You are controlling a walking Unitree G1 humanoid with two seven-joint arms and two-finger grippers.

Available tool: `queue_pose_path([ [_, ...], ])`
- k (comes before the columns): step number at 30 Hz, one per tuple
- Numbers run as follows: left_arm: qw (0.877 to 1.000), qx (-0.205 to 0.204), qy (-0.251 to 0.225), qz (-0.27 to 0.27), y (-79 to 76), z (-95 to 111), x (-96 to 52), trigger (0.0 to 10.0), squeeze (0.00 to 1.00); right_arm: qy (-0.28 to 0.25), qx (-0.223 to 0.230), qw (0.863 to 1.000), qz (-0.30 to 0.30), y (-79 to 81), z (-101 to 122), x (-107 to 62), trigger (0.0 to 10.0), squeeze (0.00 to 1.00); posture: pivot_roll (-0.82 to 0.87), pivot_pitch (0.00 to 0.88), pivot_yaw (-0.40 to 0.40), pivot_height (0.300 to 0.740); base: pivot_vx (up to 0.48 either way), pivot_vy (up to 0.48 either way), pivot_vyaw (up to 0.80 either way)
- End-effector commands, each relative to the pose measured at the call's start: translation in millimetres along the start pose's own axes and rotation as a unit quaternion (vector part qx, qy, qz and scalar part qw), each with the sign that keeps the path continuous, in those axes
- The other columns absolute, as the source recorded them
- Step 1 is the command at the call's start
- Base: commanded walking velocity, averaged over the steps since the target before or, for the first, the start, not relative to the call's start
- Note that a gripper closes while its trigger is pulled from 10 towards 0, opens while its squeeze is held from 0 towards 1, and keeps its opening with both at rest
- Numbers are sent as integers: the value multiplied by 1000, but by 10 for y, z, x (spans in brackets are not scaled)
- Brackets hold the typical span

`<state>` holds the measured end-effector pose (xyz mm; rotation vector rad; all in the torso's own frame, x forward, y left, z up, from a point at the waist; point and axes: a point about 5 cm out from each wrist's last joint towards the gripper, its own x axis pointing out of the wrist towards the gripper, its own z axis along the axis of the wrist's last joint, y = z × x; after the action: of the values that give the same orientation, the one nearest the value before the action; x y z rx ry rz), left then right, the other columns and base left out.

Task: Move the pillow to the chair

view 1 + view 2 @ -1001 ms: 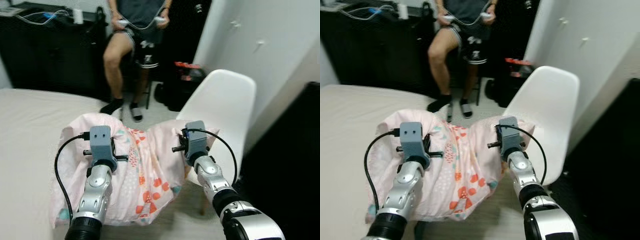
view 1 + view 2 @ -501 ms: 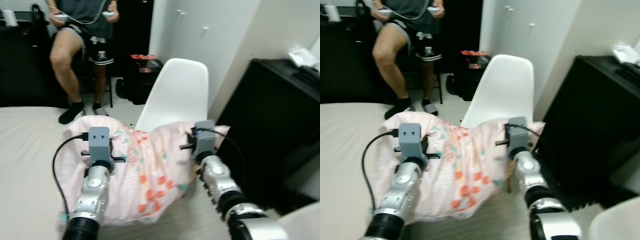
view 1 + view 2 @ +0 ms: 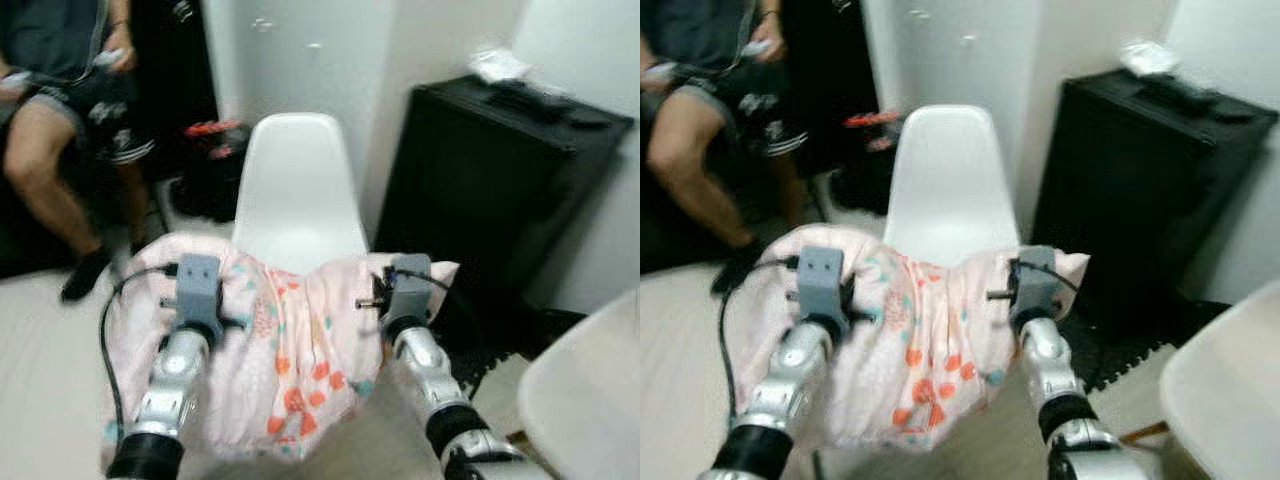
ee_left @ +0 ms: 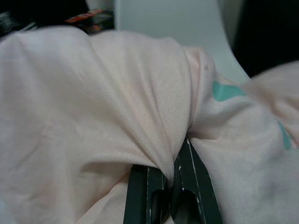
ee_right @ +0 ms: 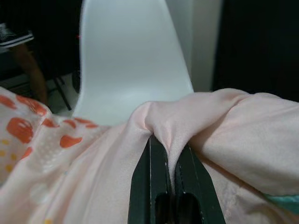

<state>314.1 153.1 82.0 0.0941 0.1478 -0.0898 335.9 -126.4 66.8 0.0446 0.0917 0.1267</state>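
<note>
A pale pink pillow (image 3: 290, 350) with orange and teal prints hangs between my two arms, held up in front of me. My left gripper (image 4: 172, 184) is shut on a fold of the pillow's fabric near its left end. At the right end my right gripper (image 5: 170, 175) is shut on another pinched fold. The white plastic chair (image 3: 297, 190) stands straight ahead, just beyond the pillow, its back against the white wall. The pillow hides the front of the seat.
A black cabinet (image 3: 490, 180) stands right of the chair, with papers on top. A seated person (image 3: 60, 110) holding controllers is at the far left. A red and black item (image 3: 212, 150) lies on the floor behind the chair. A pale rounded surface (image 3: 580, 400) fills the lower right.
The camera has swung to the right: the chair now sits centred ahead and the person has slid to the left edge. Both grippers still hold the pillow as before.
</note>
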Motion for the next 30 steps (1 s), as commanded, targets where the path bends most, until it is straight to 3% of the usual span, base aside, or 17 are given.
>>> queue_pose_path([
  [1,1000,15,-13,-23,-68,68,24,10000,0,-20,0,1000,9,57,74,21,10000,0,41,0,94,724,0,0,-800],
  [6,999,17,-10,-25,-76,44,21,10000,0,-18,3,1000,6,54,55,2,10000,0,29,0,96,724,0,0,-800],
  [14,999,3,-4,-32,-213,-17,11,10000,0,-9,-1,1000,-3,-71,27,-26,10000,0,-1,0,58,724,0,0,-800],
  [30,1000,-19,-1,-8,-221,-74,15,10000,0,11,-22,1000,10,-127,35,10,10000,0,-15,0,-4,724,0,0,-800],
])
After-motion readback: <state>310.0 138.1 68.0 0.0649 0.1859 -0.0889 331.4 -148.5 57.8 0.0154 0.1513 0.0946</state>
